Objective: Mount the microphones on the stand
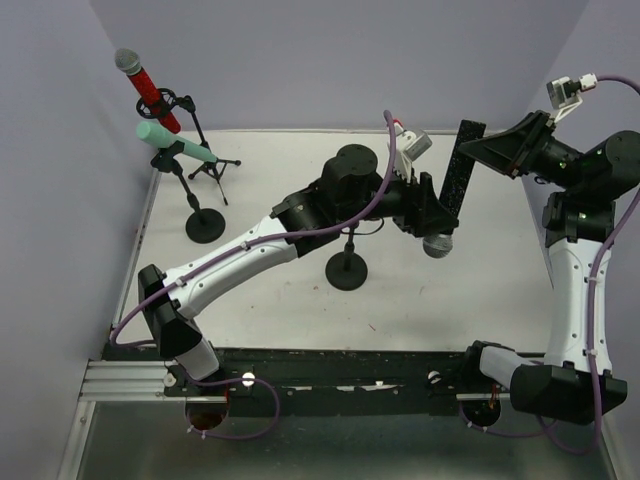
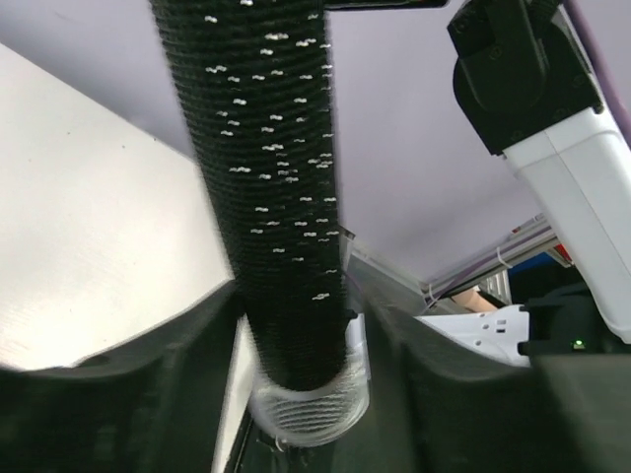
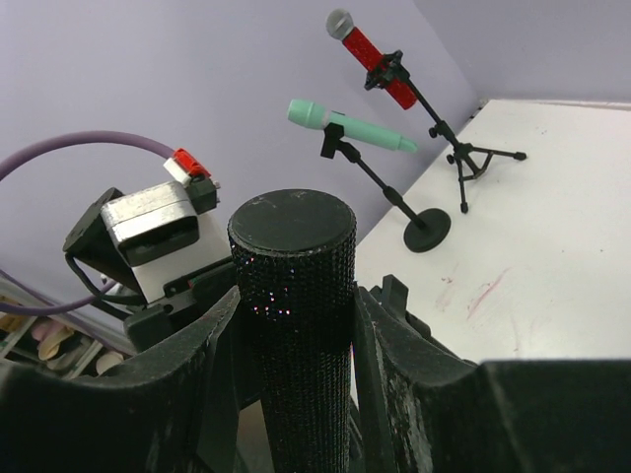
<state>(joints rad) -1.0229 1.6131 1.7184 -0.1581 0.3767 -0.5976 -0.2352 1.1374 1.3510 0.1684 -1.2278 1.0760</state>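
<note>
Black microphone point(image 2: 266, 148) up close, left pincer point(image 2: 301, 340) clenched near its mesh head, right pincer point(image 3: 294, 325) clenched on its butt, red microphone point(image 1: 152, 90) and mint-green microphone point(image 1: 178, 145) in stands point(image 1: 205, 226).

The left arm point(image 1: 250, 255) slants high over the white tabletop point(image 1: 480, 300) from near left to the middle, barring that stretch. Under its wrist stands a black round-based middle stand point(image 1: 347, 272). At rear left, the red microphone with grey mesh head point(image 1: 150, 88) and the mint-green microphone point(image 1: 178, 146) crowd together on black rear stands point(image 1: 205, 225) near the purple wall point(image 1: 60, 150). The black glittery microphone point(image 1: 455, 185), clamped by the left pincer point(image 2: 301, 305) and right pincer point(image 3: 294, 296), bridges the rear right. Bare tabletop lies between the middle stand and the right arm point(image 1: 570, 300).
</note>
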